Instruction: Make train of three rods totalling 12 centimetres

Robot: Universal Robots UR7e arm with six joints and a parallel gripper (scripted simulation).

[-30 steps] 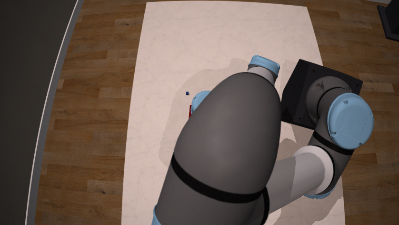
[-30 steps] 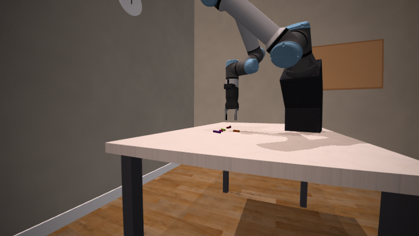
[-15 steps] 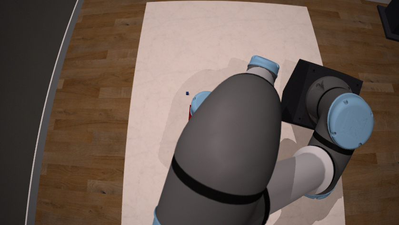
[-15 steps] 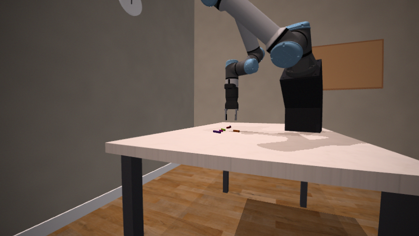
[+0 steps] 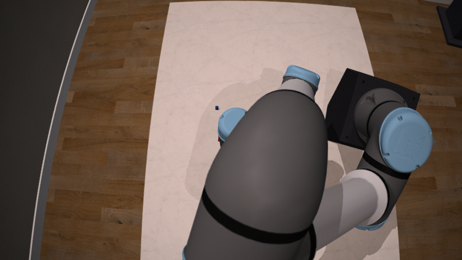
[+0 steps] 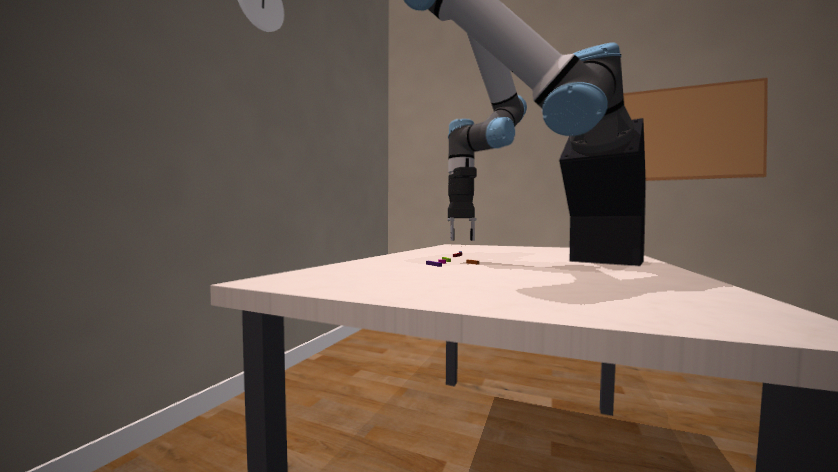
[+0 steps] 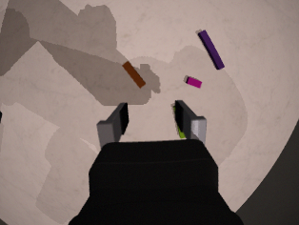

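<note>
My gripper (image 7: 151, 111) (image 6: 461, 228) is open and empty, hanging well above the table. In the wrist view an orange rod (image 7: 133, 74) lies flat ahead of the left finger. A purple rod (image 7: 210, 50) lies further off to the right, and a short magenta rod (image 7: 192, 81) lies between it and the fingers. A lime rod shows only as a sliver beside the right finger. In the side view the purple (image 6: 433, 263), lime (image 6: 446, 258), dark red (image 6: 457, 254) and orange (image 6: 472, 262) rods lie apart below the gripper. A tiny blue rod (image 5: 216, 107) lies alone in the overhead view.
The arm's big links (image 5: 268, 167) hide most rods in the overhead view; only a red sliver shows under the wrist. The black base block (image 6: 604, 193) stands at the table's far right. The table edges are far from the rods.
</note>
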